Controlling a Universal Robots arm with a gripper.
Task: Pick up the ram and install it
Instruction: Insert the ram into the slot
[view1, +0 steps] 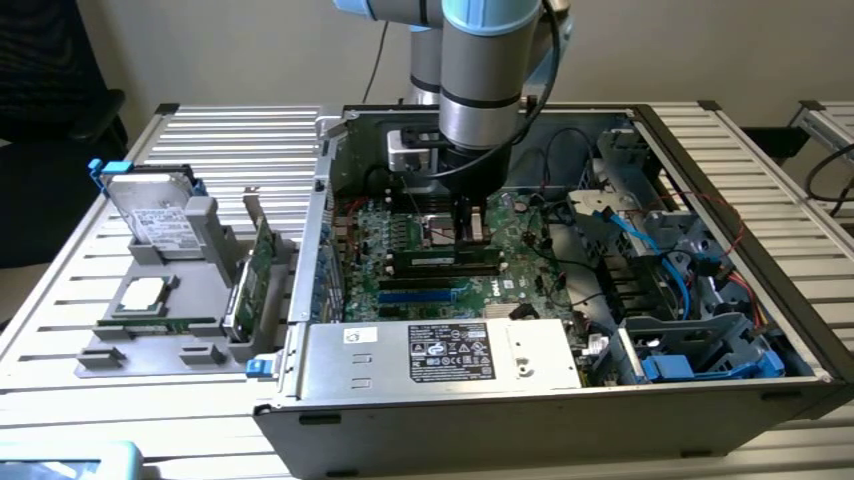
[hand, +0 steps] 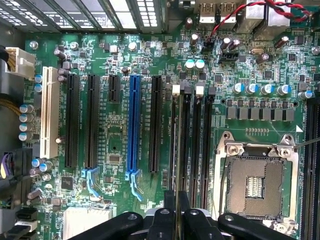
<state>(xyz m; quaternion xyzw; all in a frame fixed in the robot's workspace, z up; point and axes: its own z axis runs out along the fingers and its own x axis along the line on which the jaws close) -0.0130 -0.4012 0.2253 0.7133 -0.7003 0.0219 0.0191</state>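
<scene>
My gripper (view1: 465, 232) hangs low inside the open computer case, over the motherboard (view1: 400, 240). Its two black fingers (hand: 169, 207) stand close together, shut on the ram (view1: 438, 261), a slim green stick lying along the memory slots just under the fingers. In the wrist view the ram (hand: 174, 150) shows edge-on as a thin line along the black memory slot nearest the blue slot (hand: 134, 125). I cannot tell whether the ram is fully pressed into that slot.
The CPU socket (hand: 257, 185) lies beside the memory slots. A power supply (view1: 441, 350) walls the case front, and blue cables (view1: 641, 240) crowd the exterior view's right. Outside the case, a grey fixture (view1: 107, 355) holds a hard drive (view1: 154, 215), a chip (view1: 143, 293) and a green expansion card (view1: 262, 262).
</scene>
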